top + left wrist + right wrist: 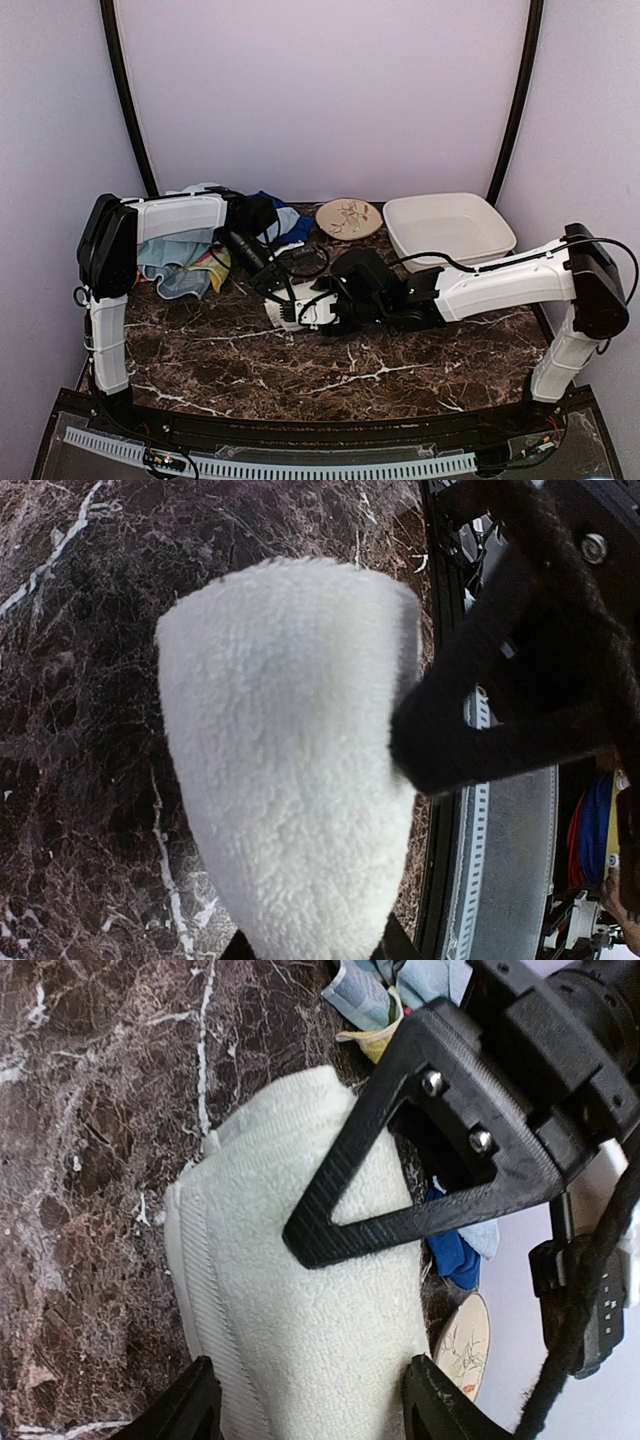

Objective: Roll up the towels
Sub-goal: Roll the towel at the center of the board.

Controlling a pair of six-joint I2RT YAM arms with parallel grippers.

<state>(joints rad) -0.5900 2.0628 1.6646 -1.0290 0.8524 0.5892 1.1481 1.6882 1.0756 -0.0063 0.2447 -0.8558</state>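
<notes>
A cream-white towel (286, 316), partly rolled, is held up above the dark marble table (350, 370) between the two arms. In the left wrist view the towel (290, 760) is a thick fluffy roll filling the gap of my left gripper (315, 946), which is shut on it. My right gripper (315, 1402) straddles the towel (300, 1340) from the other side, both pads against its edges. The left gripper's black triangular finger (350, 1210) presses on top of the cloth. From above, the left gripper (277, 290) and the right gripper (322, 305) meet over the towel.
A heap of towels (185, 262) in light blue, pale green and yellow lies at the back left, with a royal blue one (288, 228) beside it. A round beige plate (348, 218) and a white tub (450, 228) stand at the back. Cables loop near the grippers.
</notes>
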